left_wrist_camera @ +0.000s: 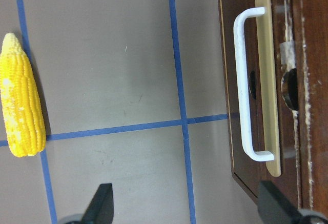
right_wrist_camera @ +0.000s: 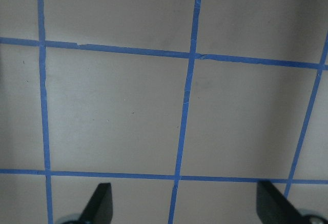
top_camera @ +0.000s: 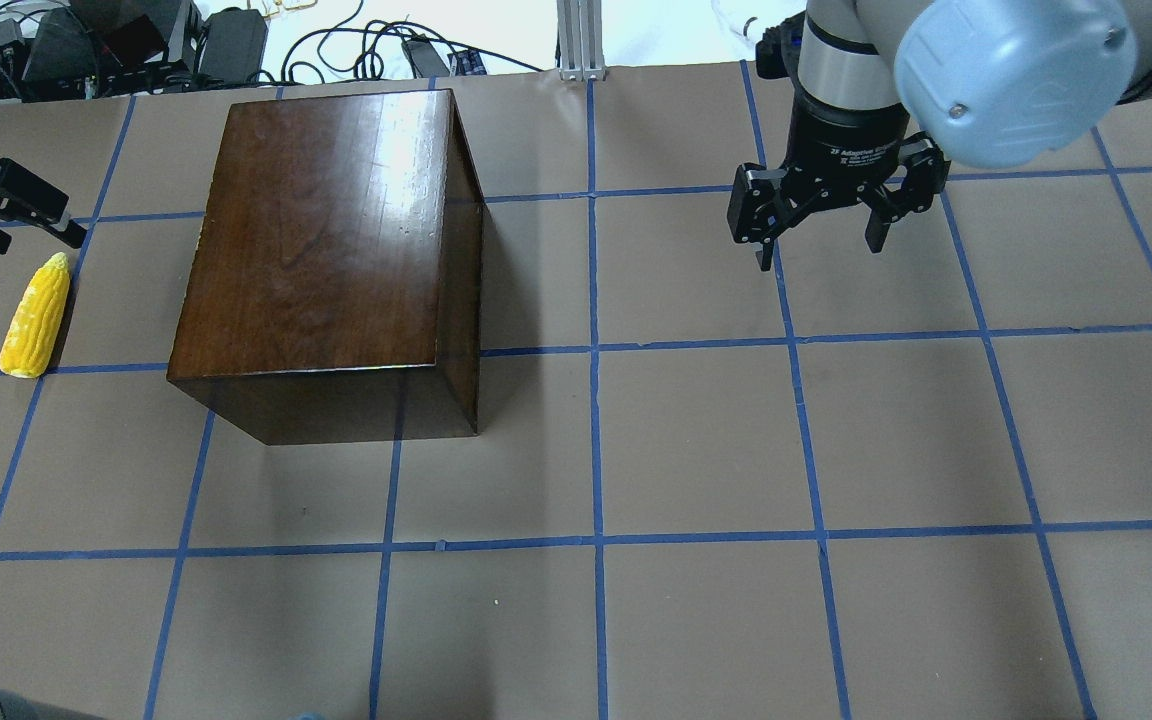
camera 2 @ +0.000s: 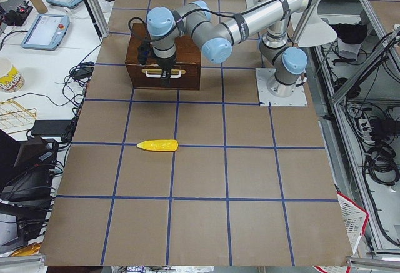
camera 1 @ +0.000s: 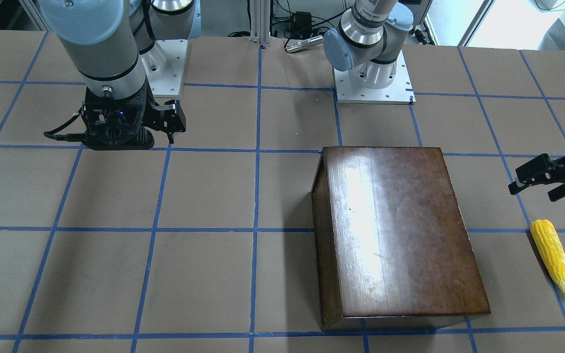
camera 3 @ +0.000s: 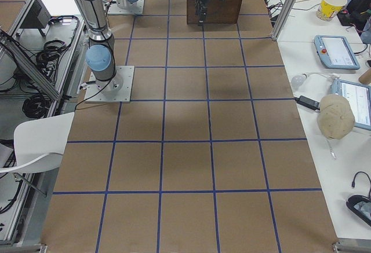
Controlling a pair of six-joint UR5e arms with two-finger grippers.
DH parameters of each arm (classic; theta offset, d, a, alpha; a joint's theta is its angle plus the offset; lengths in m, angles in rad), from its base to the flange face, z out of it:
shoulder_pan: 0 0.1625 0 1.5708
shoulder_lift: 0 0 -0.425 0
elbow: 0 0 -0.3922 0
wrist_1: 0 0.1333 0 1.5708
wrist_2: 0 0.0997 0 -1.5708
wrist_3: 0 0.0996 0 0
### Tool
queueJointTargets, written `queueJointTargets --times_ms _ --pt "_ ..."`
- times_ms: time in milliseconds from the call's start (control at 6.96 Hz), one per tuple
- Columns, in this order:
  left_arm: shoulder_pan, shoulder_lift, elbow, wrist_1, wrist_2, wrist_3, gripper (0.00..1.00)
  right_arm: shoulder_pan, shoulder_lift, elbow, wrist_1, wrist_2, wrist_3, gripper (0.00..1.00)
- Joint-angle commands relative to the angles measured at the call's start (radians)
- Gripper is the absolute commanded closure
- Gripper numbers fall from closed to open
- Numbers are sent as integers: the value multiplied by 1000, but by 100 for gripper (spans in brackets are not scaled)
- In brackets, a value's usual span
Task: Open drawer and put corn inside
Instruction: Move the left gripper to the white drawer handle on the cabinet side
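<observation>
The corn (top_camera: 36, 315) lies on the table left of the glossy dark-brown box (top_camera: 326, 230); it also shows in the left wrist view (left_wrist_camera: 20, 106). The drawer is shut; its dark front panel with a white handle (left_wrist_camera: 251, 80) faces the corn. My left gripper (top_camera: 41, 243) is open and empty, hovering above the table between the corn's tip and the drawer front. My right gripper (top_camera: 818, 252) is open and empty, hanging over bare table far to the right of the box.
The table is brown board with a grid of blue tape lines (top_camera: 596, 350). The arm bases (camera 1: 373, 73) stand at the table's back edge. Cables and electronics (top_camera: 136, 40) lie beyond the far edge.
</observation>
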Motion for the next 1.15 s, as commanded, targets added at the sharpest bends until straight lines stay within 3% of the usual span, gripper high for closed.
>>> queueJointTargets --times_ms 0,1006 --pt "7 -60 -7 8 -79 -9 0 0 0 0 0 0 -1 0" --pt "-28 -115 -81 40 -258 -30 0 0 0 0 0 0 1 0"
